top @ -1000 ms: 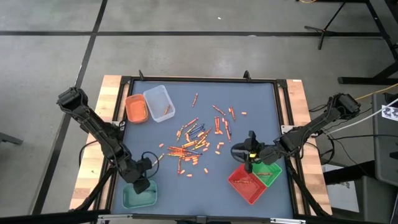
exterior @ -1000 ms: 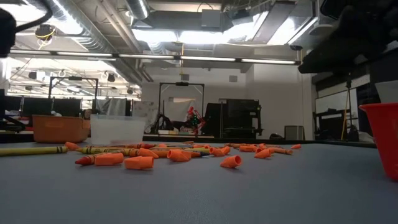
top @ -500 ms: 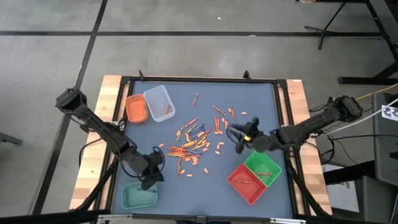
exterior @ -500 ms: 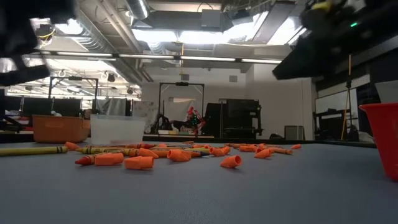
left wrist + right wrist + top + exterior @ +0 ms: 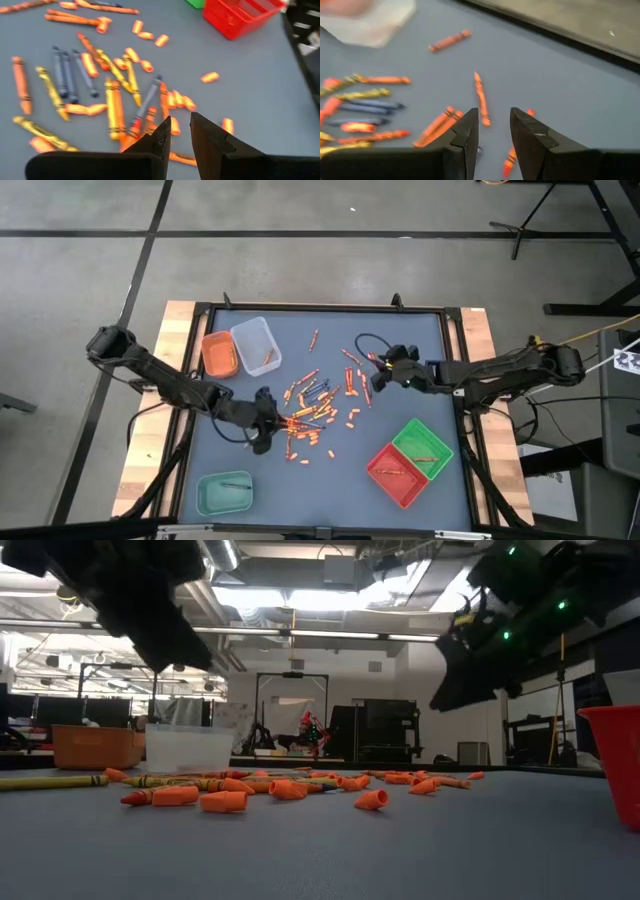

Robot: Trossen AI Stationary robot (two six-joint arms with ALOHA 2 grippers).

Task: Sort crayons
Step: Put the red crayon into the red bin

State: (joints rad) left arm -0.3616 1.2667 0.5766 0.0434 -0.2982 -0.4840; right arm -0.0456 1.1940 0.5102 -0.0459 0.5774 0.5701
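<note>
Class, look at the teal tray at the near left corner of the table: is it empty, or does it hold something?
Not empty. In the high view the teal tray holds at least one thin crayon lying on its floor; its colour is too faint to tell.

Scattered crayons (image 5: 312, 412) crowding the middle of the blue tabletop (image 5: 420, 340), from near the far edge down past the centre. Left gripper (image 5: 266, 432) hanging over the near-left side of that scatter, right gripper (image 5: 381, 375) over its right side, both arms reaching in across the side edges. Orange tray (image 5: 219, 354) and clear tray (image 5: 255, 345) blocking the far-left corner. Teal tray (image 5: 224, 492) in the near-left corner. Red tray (image 5: 397, 475) and green tray (image 5: 423, 447) touching, filling the near-right corner. Open surface along the near edge between the teal and red trays, and in the far-right corner.
</note>
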